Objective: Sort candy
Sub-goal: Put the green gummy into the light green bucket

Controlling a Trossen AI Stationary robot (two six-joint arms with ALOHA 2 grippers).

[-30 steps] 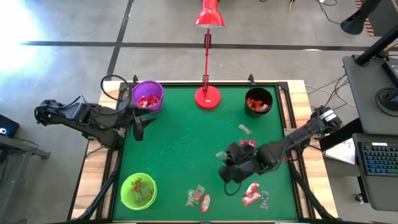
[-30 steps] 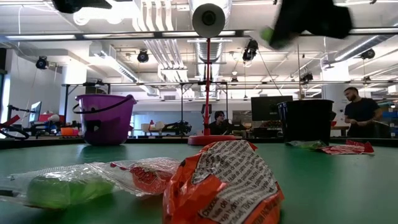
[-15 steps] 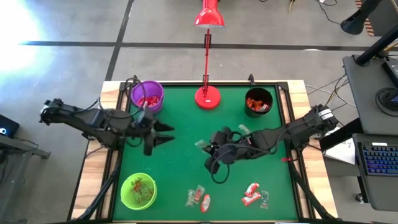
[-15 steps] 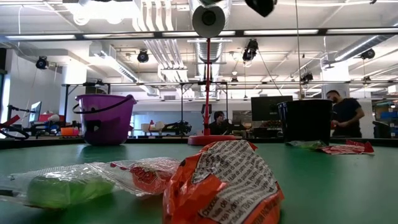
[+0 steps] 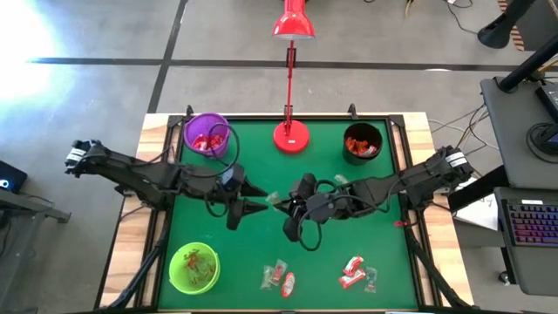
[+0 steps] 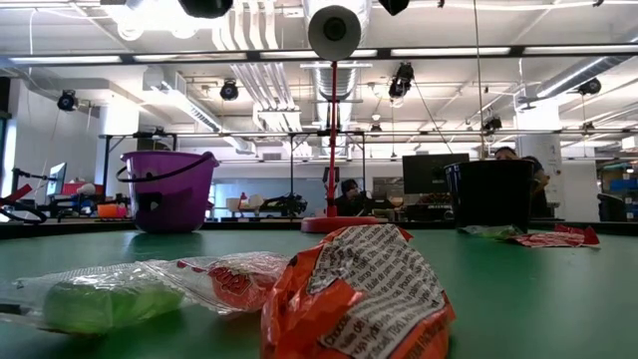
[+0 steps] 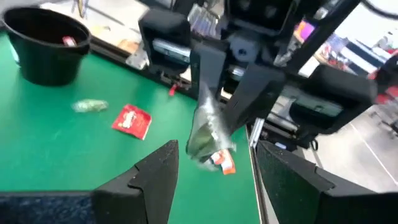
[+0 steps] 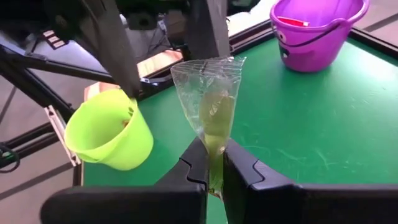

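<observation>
So over on my far left sits the lime green bucket [image 5: 193, 267] at the near corner and the purple bucket [image 5: 207, 136] at the far corner, both with a few sweets already in them. I'd guess each bucket is for one kind of wrapper, which is why they're spread out to the corners of the green surface [image 5: 261, 244].

My left hand [image 5: 258, 197] is out over the middle of the surface with its fingers about half open, nothing in it. It's pointed straight at my right hand, and I read that as getting ready to receive: jaws open on either side of where the sweet hangs, as my left wrist view shows.

Right between the two hands is the clear-wrapped green candy [image 8: 211, 106]. My right hand [image 5: 283, 203] has its fingers pressed together on the bottom tail of the wrapper, so the rest sticks out free toward the left hand. Holding it by one end like that leaves plenty of wrapper for the other side to grab.

Probably I'm passing it across because the green bucket is on the left arm's side and a stretch for the right one.

Further right, the red lamp base [image 5: 290, 136] stands at the far edge, then the black bucket [image 5: 363, 142] with orange-red pieces in it. A few loose sweets [image 5: 353, 271] are still lying along the near edge, plus one red one [image 5: 346, 201] just beside my right arm.
</observation>
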